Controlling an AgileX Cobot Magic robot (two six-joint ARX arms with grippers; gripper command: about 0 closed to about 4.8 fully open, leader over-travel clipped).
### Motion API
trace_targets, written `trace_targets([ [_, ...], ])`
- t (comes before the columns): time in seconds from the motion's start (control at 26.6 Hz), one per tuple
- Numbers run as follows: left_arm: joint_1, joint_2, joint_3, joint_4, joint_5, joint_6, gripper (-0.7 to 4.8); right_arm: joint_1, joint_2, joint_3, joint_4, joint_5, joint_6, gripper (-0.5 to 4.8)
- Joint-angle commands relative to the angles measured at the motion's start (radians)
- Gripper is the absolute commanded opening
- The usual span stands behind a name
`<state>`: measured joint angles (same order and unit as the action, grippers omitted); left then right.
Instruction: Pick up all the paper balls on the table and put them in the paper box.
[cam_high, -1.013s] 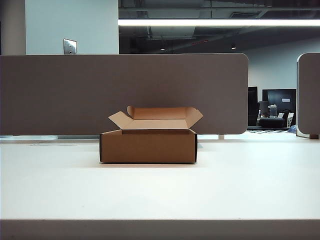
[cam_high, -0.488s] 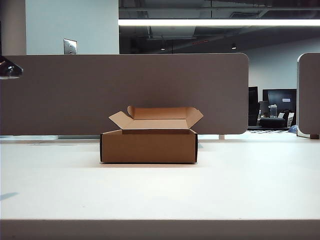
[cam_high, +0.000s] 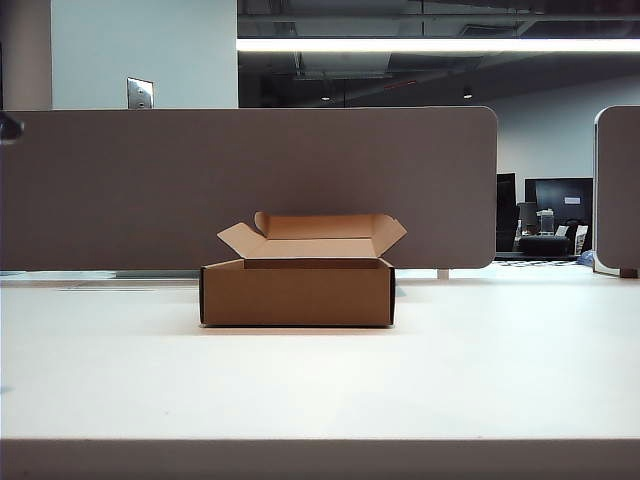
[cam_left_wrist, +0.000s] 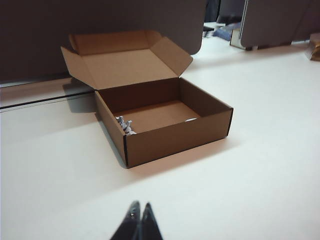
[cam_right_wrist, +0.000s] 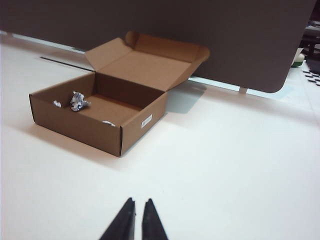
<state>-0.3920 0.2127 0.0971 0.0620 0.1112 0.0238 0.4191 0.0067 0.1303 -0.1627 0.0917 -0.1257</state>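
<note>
The brown paper box (cam_high: 297, 290) stands open in the middle of the white table (cam_high: 500, 370), its lid tilted back. Paper balls lie inside it: one (cam_right_wrist: 79, 101) near a corner, a second (cam_right_wrist: 57, 104) just showing over the wall beside it, a third (cam_right_wrist: 108, 123) behind the near wall. The left wrist view shows one ball (cam_left_wrist: 125, 125) and a white sliver (cam_left_wrist: 191, 119) in the paper box (cam_left_wrist: 160, 120). My left gripper (cam_left_wrist: 140, 205) hangs shut and empty, well back from the box. My right gripper (cam_right_wrist: 139, 201) also hangs back, shut to a thin slit, holding nothing.
A grey partition (cam_high: 250, 185) runs behind the box, with a second panel (cam_high: 618, 190) at the far right. A dark bit of the left arm (cam_high: 8, 127) peeks in at the exterior view's left edge. The table's front edge (cam_high: 320, 458) is close to the camera.
A dark piece of the left arm came in at the left edge a moment ago and has since drawn back almost out of view. The box has not moved.
</note>
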Motion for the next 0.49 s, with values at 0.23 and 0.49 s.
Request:
trace_targets([
  [0.23, 0.0, -0.132, -0.058, -0.07, -0.074, 0.004, -0.05, -0.001, 0.001, -0.1, 0.12, 0.016, 0.024, 0.45],
  [0.49, 0.008, -0.21, -0.091, -0.142, -0.089, 0.018, -0.05, -0.005, 0.0, -0.129, 0.109, 0.092, 0.027, 0.45],
])
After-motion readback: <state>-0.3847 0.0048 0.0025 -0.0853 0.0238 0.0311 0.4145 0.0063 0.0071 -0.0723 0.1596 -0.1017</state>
